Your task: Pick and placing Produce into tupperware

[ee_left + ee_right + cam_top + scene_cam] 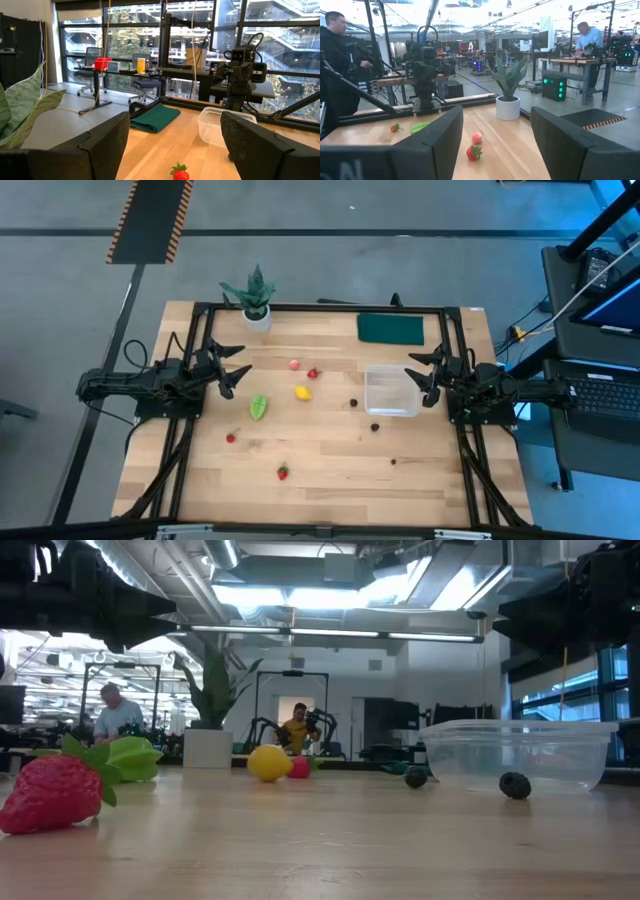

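Seen from above, the left hand point(237, 370) waits at the left edge of the wooden tabletop point(330, 470), its fingers spread apart and holding nothing. The right hand point(422, 374) sits at the right edge, fingers likewise apart and empty, just beside the tupperware point(391, 390).

The clear tupperware stands right of centre on the tabletop. The produce lies scattered to its left and below it: the green leafy piece point(259, 407) and the yellow lemon point(302, 392) near the centre, the pink round fruit point(294, 364) and a red berry point(313, 373) above them, two more red berries point(231, 438) point(283, 472) toward the lower left, and dark berries point(353, 404) point(375, 425) close to the tupperware.

A potted plant point(256, 298) stands at the upper edge, with a dark green cloth point(390, 328) to its right.
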